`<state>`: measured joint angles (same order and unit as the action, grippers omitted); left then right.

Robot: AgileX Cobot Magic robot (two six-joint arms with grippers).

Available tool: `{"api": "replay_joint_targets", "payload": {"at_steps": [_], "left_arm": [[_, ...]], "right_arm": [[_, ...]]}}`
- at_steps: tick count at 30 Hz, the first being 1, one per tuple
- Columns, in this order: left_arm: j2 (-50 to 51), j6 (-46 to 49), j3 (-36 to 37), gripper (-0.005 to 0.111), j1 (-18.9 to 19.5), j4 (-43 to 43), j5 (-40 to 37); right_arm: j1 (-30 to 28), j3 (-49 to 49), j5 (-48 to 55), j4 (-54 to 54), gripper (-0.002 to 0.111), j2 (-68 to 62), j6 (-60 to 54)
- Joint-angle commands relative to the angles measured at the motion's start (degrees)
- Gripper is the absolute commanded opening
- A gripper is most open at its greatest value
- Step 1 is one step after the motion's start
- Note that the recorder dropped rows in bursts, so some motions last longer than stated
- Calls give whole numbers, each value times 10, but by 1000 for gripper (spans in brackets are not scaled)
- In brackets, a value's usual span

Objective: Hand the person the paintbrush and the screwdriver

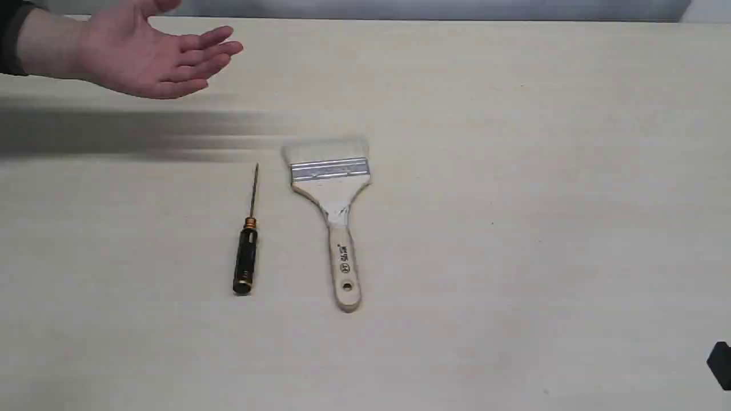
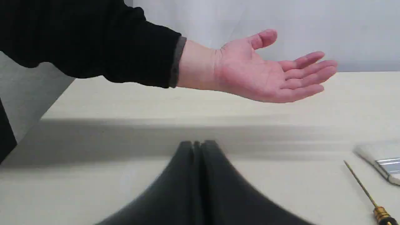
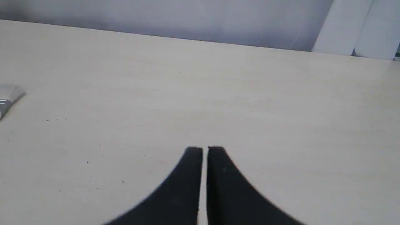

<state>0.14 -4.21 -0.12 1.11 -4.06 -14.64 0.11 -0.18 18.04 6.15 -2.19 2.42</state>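
A: The hand (image 1: 143,54) hovers over the far left corner of the table (image 1: 542,200), palm up, fingers loosely out, a dark cuff (image 2: 176,62) at the wrist.

B: And it throws a long shadow (image 1: 114,131) across the top, running in from the left edge. Where are the tools?

A: Both lie flat near the middle, a touch toward the left edge. The brush (image 1: 334,194) points its pale bristles at the far edge, with the silver ferrule behind them. Its wooden handle runs toward the near edge, black print and a small hole showing.

B: The screwdriver (image 1: 246,251) lies just beside it on the left-edge side, apart from it and roughly parallel. The thin shaft points to the far edge, the black handle with gold collars to the near edge.

A: Both are well apart from the hand.

B: The left gripper (image 2: 197,143) is over the table, its black fingers (image 2: 184,175) pressed tight together, closed on themselves. Its wrist camera catches the hand beyond the tips, raised off the table, plus the screwdriver's shaft and a corner of the brush.

A: The right gripper (image 3: 204,150) is closed too, just a hairline slit between the fingers. A sliver of the ferrule peeks into its wrist view.

B: A black piece (image 1: 721,365) shows at the near right corner, too little of it to tell what part it is.
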Motion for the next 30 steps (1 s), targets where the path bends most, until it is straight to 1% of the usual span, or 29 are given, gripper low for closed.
{"api": "replay_joint_targets", "payload": {"at_steps": [1,21,23,26,28,30], "left_arm": [[-1,-1,1,0,-5,2,3],[-1,-1,1,0,-5,2,3],[-1,-1,1,0,-5,2,3],[-1,-1,1,0,-5,1,3],[-1,-1,1,0,-5,1,3],[-1,-1,1,0,-5,1,3]], "right_arm": [[1,2,0,-2,4,3,-2],[1,2,0,-2,4,3,-2],[1,2,-5,14,4,3,-7],[1,2,-57,40,4,3,-7],[1,2,-118,40,4,3,-7],[1,2,-202,38,4,3,-7]]}}
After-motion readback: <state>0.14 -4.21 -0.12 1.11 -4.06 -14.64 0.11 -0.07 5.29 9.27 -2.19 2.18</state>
